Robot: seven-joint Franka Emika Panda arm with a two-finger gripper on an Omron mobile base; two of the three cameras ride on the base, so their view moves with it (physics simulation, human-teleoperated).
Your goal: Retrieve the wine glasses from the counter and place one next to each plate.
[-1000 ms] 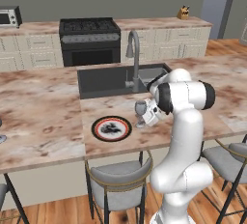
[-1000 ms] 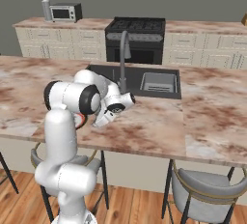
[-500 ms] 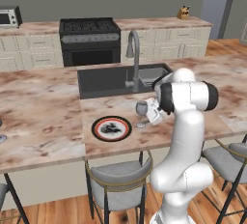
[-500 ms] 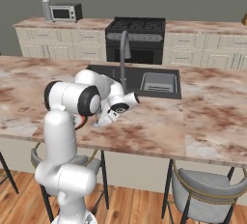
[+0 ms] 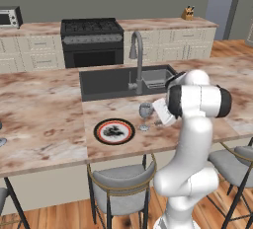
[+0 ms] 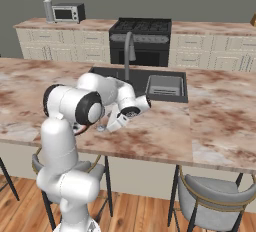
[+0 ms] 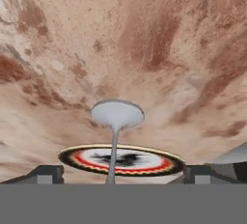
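Note:
One wine glass [image 5: 145, 110] stands upright on the marbled island, just right of a plate [image 5: 114, 131] with a black rim, red ring and white centre. My gripper [image 5: 157, 114] is open right beside the glass, on its right. In the hand view, which is rolled over, the glass's round foot [image 7: 117, 113] and thin stem sit between my wide-apart fingertips [image 7: 46, 174], touching neither, and the plate [image 7: 91, 156] lies behind. The counter [image 5: 163, 24] runs along the back wall. In the right base view my arm covers most of the glass, and the gripper [image 6: 116, 124] hangs low over the island.
A dark sink [image 5: 106, 81] with a tall faucet [image 5: 138, 57] lies just behind the glass. Stools [image 5: 118, 188] stand along the island's near edge. A stove [image 5: 91, 40], a microwave [image 6: 68, 12] and a knife block [image 5: 187, 13] line the back wall.
My jaws have opened and let go of the wine glass, which now stands by itself beside the plate. The hand has drawn back slightly to the right.

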